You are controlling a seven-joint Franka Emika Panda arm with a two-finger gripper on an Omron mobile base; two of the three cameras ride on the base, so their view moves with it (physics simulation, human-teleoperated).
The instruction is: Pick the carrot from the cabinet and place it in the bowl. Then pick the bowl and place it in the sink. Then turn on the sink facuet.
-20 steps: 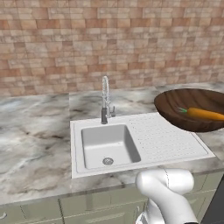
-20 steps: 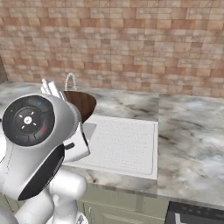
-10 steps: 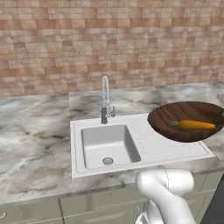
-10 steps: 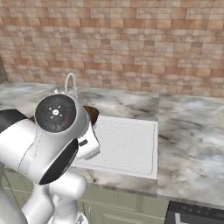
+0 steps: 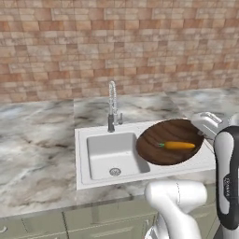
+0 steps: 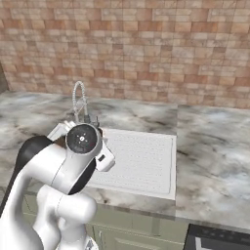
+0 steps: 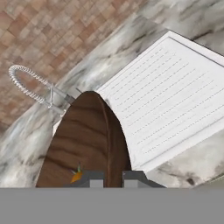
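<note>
The dark brown wooden bowl (image 5: 163,154) hangs tilted just above the ribbed drainboard, its left edge reaching over the right side of the basin. Inside it lies the orange carrot (image 5: 177,145). My gripper (image 5: 202,132) is shut on the bowl's right rim. In the hand view the gripper (image 7: 112,178) pinches the rim of the bowl (image 7: 85,140), and the carrot's green-tipped end (image 7: 77,176) peeks out beside the left finger. The white sink (image 5: 84,135) has its square basin left of the bowl. The chrome sink faucet (image 5: 112,107) stands behind the basin.
Marble counter (image 5: 37,154) spreads left and right of the sink, backed by a brick wall (image 5: 116,42). The drainboard (image 6: 141,161) and the faucet (image 6: 79,100) show past my arm in the right base view. Cabinet fronts (image 5: 93,219) run below the counter edge.
The bowl with the carrot has travelled left and down, from beyond the sink's right end to low over the drainboard and the basin's edge. The grip has stayed shut.
</note>
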